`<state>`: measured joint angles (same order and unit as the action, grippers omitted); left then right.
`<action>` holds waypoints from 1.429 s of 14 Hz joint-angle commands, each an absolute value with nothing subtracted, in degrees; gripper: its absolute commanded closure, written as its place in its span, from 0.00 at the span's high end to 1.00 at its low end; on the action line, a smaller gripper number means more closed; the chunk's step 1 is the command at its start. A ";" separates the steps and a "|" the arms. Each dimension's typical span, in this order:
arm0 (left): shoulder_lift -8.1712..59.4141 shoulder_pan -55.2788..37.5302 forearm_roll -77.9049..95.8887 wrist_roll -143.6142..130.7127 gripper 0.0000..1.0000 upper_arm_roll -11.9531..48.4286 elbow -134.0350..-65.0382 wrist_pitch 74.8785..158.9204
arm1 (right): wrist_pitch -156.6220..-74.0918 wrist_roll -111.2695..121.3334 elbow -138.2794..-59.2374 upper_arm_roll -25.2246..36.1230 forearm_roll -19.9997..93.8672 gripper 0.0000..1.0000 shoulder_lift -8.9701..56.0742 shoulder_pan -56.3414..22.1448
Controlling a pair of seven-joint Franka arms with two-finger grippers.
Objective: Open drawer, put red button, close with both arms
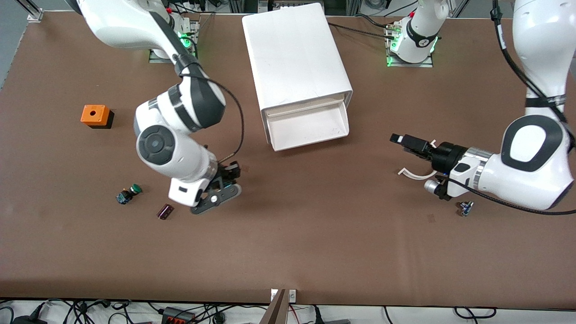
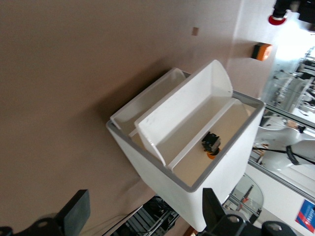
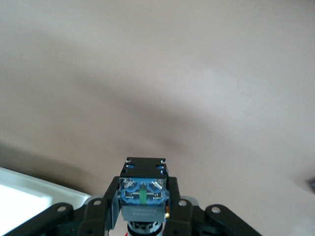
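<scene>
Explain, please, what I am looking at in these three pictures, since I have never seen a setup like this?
These are two white robot arms at a brown table. The wide picture looks down from across the table; the other two come from a camera on each arm's wrist. A white cabinet stands between the arms' bases, with one drawer pulled open. The right end effector, raised over the table near a green button, is shut on the red button; its wrist view shows mainly the switch's blue-grey base. The left end effector hangs open over the table toward the left arm's end, facing the cabinet. An orange cube and a small dark part also lie toward the right arm's end.
</scene>
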<state>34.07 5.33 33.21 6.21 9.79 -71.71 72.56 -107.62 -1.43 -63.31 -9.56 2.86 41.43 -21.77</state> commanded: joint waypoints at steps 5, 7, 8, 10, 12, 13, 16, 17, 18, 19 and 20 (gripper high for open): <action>30.23 2.03 4.42 0.87 1.00 10.99 -68.39 73.99 | -113.02 -16.23 -62.14 -10.90 2.55 0.00 42.01 -31.28; 30.93 1.76 3.52 1.05 1.00 10.29 -65.84 74.70 | -113.73 -20.72 -62.05 -10.81 1.50 0.00 42.97 -33.82; 32.16 1.93 3.52 0.97 1.00 10.02 -65.05 76.53 | -114.25 -23.44 -62.14 -10.81 1.23 0.00 43.41 -34.79; 33.04 2.63 3.43 0.97 1.00 9.93 -64.95 81.10 | -113.91 -27.84 -62.23 -10.81 1.23 0.00 43.77 -37.17; 33.22 2.72 3.43 0.71 1.00 9.93 -65.21 81.56 | -113.03 -30.58 -62.23 -10.81 1.23 0.00 44.12 -38.23; 33.14 2.38 3.25 0.53 1.00 9.84 -65.39 81.56 | -111.90 -30.93 -62.23 -10.81 1.23 0.00 44.21 -38.67; 33.05 2.20 3.16 0.53 1.00 9.84 -65.48 81.56 | -109.95 -31.29 -62.31 -10.81 1.32 0.00 44.65 -39.55; 33.05 2.11 3.16 0.44 1.00 9.84 -65.57 81.56 | -109.86 -32.33 -62.31 -10.90 1.49 0.00 45.08 -39.55; 33.05 2.11 3.16 0.35 1.00 9.93 -65.57 81.56 | -109.86 -34.17 -62.23 -10.90 1.58 0.00 45.44 -39.64; 33.05 2.11 3.16 0.26 1.00 9.93 -65.57 81.56 | -109.78 -35.06 -62.23 -10.90 1.67 0.00 45.87 -39.81; 33.05 2.20 3.08 0.26 1.00 9.93 -65.65 81.65 | -109.43 -35.16 -62.31 -10.90 1.67 0.00 45.88 -39.90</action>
<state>32.66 2.42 4.59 1.10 9.80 -67.04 81.84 -110.62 -32.94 -63.12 -10.95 1.95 45.29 -39.30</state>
